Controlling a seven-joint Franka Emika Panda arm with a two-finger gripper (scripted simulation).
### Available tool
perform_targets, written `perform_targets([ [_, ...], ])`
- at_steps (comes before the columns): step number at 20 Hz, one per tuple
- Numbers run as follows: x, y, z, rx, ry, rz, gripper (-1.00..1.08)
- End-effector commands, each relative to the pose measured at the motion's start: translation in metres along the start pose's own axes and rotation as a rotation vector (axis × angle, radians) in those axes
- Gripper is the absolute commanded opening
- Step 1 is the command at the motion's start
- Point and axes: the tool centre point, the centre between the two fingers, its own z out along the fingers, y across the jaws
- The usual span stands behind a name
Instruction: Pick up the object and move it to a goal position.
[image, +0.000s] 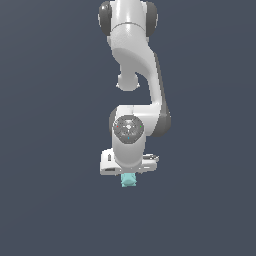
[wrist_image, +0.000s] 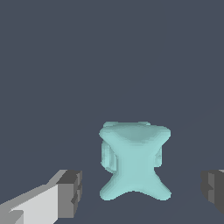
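Observation:
The object (wrist_image: 134, 162) is a small pale teal lumpy blob with corner nubs. In the wrist view it lies between my two dark fingertips (wrist_image: 72, 192), with a gap on each side, so neither pad touches it. My gripper (wrist_image: 142, 192) is open around it. In the exterior view the object (image: 128, 180) peeks out just under the white hand (image: 127, 165) of the arm, which hangs straight down over it; the fingers are hidden there.
A plain dark grey-blue surface (image: 50, 200) fills both views. The white arm's upper links (image: 132, 45) rise toward the top of the exterior view. No goal marker shows.

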Motion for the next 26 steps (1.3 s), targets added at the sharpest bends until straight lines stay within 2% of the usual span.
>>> perform_targets([
  [1,0.001,0.001,0.001,0.0,0.001,-0.001,1.0],
  [6,0.0,0.0,0.007,0.0,0.0,-0.001,1.0],
  [15,0.0,0.0,0.05,0.0,0.0,-0.001,1.0],
  [21,0.001,0.001,0.051,0.0,0.0,-0.001,1.0],
  [22,0.001,0.001,0.051,0.0,0.0,-0.001,-1.0],
  [26,0.001,0.001,0.051,0.0,0.0,-0.001,-1.0],
])
